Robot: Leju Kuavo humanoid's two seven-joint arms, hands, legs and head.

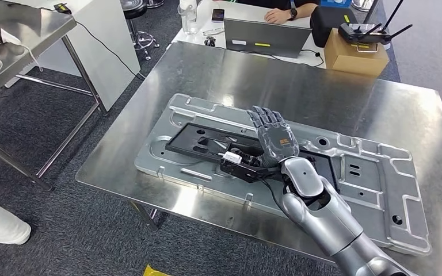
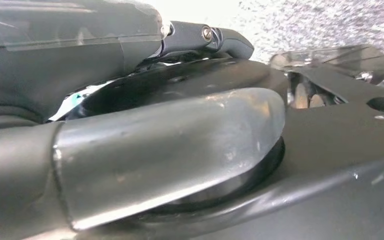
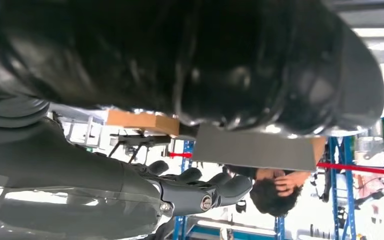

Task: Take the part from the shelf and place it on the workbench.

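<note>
The part, a flat black frame [image 1: 207,144], lies on a large silver stamped panel [image 1: 380,190] on the steel workbench [image 1: 218,75]. My right hand [image 1: 273,138] hovers over the frame's near end, back of the hand up and fingers stretched out straight. In the right wrist view the dark fingers [image 3: 200,192] are extended with nothing between them, and my black thumb [image 3: 205,60] looms blurred beside the fingers. My left hand's thumb [image 2: 170,145] and a straight finger [image 2: 205,37] hold nothing.
Beyond the bench, a person works at a grey laptop [image 1: 267,37] beside a cardboard box [image 1: 357,54] carrying a black antenna device. A second steel table [image 1: 23,34] stands at the left, with a stool [image 1: 135,11] behind it. A person's white shoe [image 1: 0,224] is on the carpet.
</note>
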